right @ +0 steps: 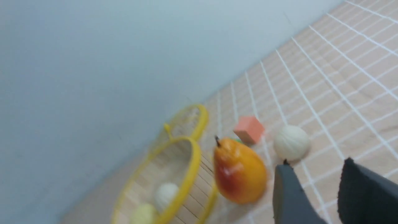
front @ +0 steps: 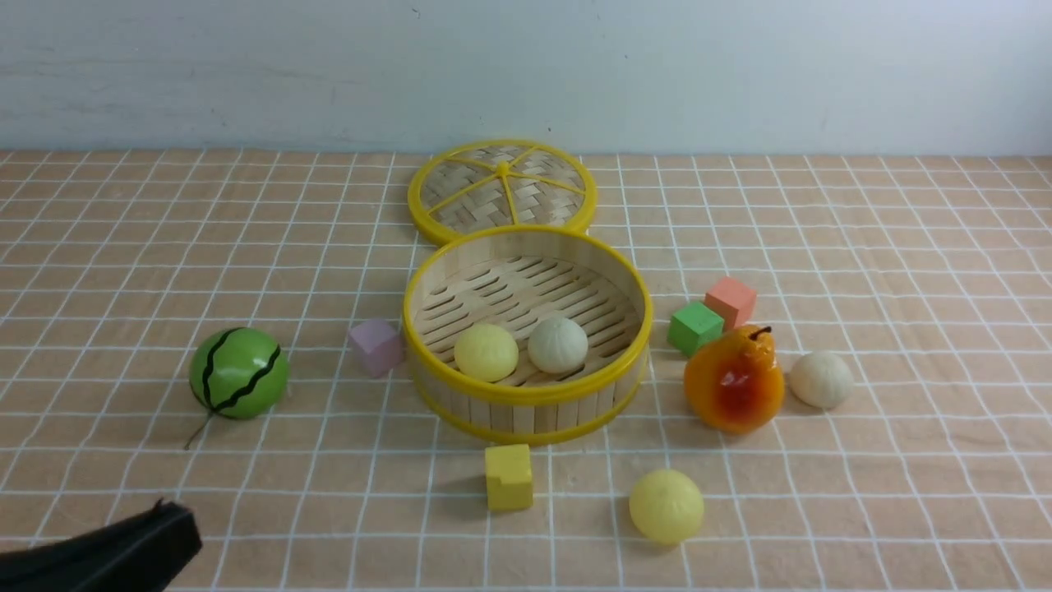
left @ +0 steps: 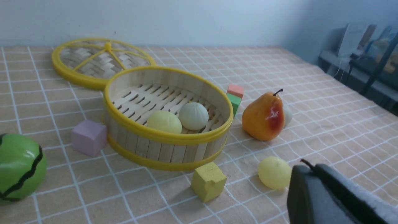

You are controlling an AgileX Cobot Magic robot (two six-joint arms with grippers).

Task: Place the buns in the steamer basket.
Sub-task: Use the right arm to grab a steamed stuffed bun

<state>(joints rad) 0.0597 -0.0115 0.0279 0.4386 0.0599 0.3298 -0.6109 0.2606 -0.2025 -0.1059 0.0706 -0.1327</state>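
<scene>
Left gripper (left: 306, 165), shut, holding nothing. Right gripper (right: 317, 161), parted, empty. Basket (front: 526, 411): one yellow bun (front: 486, 353), one white bun (front: 558, 345) inside. Outside, on the table (front: 329, 510): second yellow bun (front: 666, 506), near; second white bun (front: 821, 380), beside the pear (front: 734, 382).

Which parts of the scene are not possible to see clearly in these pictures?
- Right gripper: outside the front view; its lower part is cut off by the edge in the right wrist view.
- Green block: mostly hidden behind the pear in the right wrist view.
- Basket: blurred and cut off by the edge in the right wrist view.
- Watermelon: cut off by the edge in the left wrist view.
</scene>
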